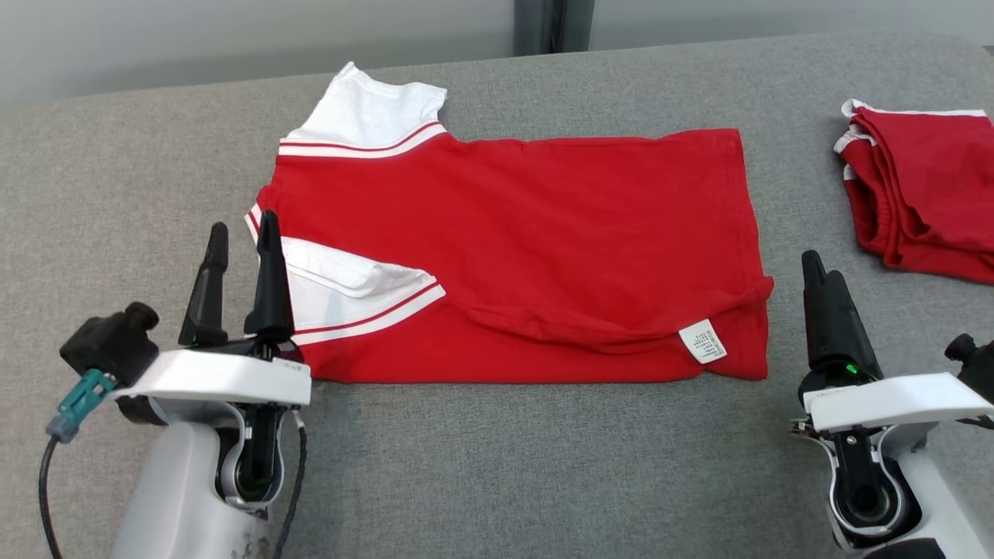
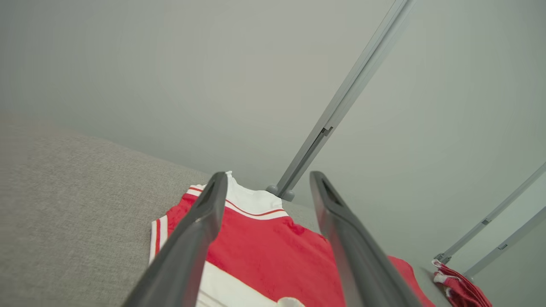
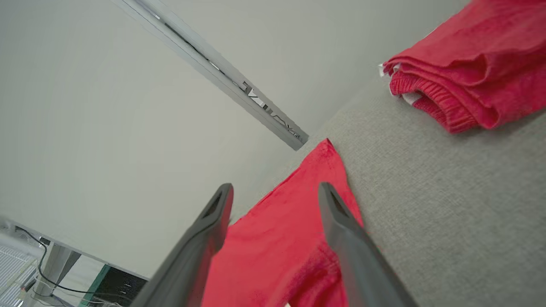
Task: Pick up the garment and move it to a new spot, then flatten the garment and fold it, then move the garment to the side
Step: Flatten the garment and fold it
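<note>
Lying flat on gray pad (image 1: 497, 466), garment (image 1: 512, 256) is pointing its sleeve end left, long axis left-right | head view is showing its white label (image 1: 703, 341); wrist views are catching one end each | left gripper (image 1: 243, 223) at garment's left edge, right gripper (image 1: 823, 268) off its right, both standing spread, empty.

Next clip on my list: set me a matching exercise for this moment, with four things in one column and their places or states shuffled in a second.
Things:
1. red shirt
2. folded red pile
3. white label
4. left tool

Places or states:
A. at the far right of the head view, apart from the shirt
B. open, at the shirt's left end
C. on the shirt's near right corner
D. lying flat in the middle

Pairs: 1-D, 2-A, 3-C, 4-B
</note>
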